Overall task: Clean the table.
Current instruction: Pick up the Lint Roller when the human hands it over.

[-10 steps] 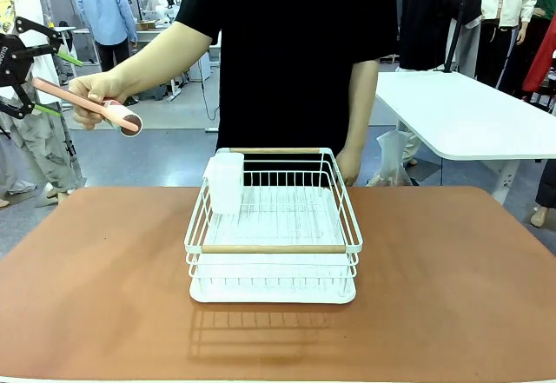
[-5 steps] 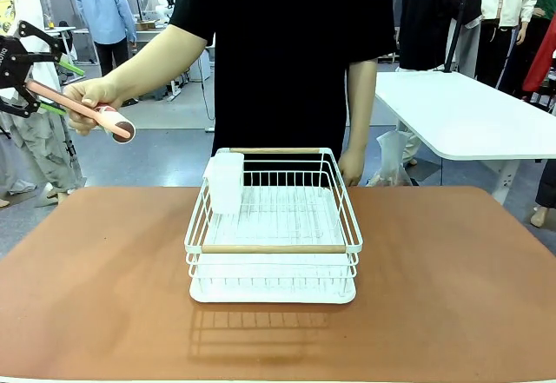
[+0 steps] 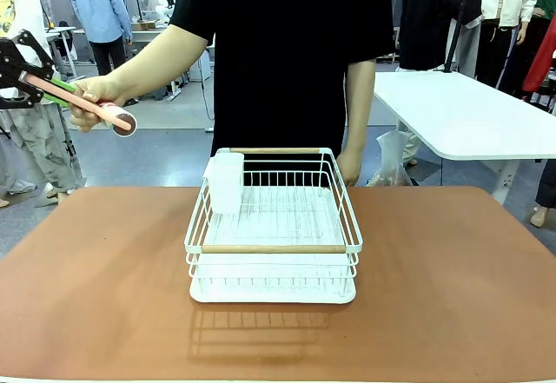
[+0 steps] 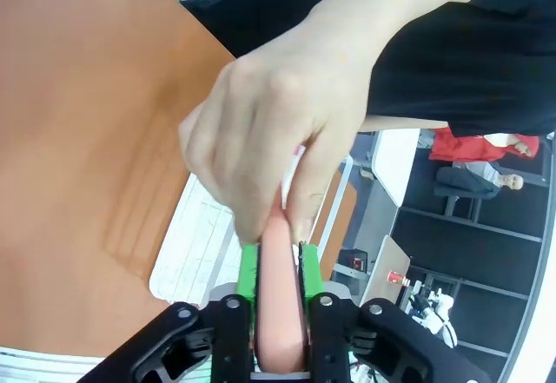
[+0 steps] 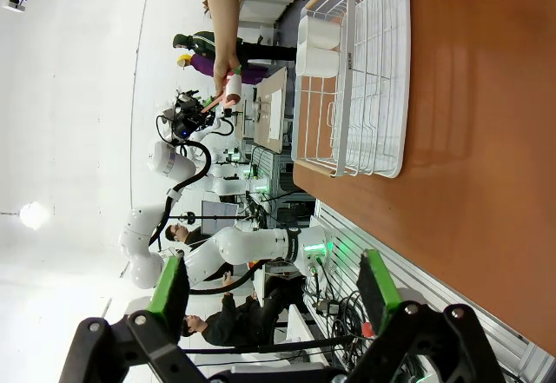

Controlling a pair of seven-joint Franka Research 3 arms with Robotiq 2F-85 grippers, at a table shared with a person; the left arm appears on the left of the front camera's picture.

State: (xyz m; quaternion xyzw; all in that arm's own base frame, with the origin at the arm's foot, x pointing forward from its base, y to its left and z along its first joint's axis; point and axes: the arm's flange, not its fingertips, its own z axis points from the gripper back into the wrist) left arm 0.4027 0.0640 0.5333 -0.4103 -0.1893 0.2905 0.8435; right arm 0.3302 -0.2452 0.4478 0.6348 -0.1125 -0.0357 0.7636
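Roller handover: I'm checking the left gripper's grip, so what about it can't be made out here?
- Left wrist view: the person's hand hides the head of the roller.
- Front view: the left gripper is cut off by the picture edge; its pad contact is too small.
- Right wrist view: roller too small and distant.

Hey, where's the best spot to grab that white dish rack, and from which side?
Probably the near wooden handle of the dish rack, from above: it runs level across the top rim, a slim bar with open space on both sides to close around.
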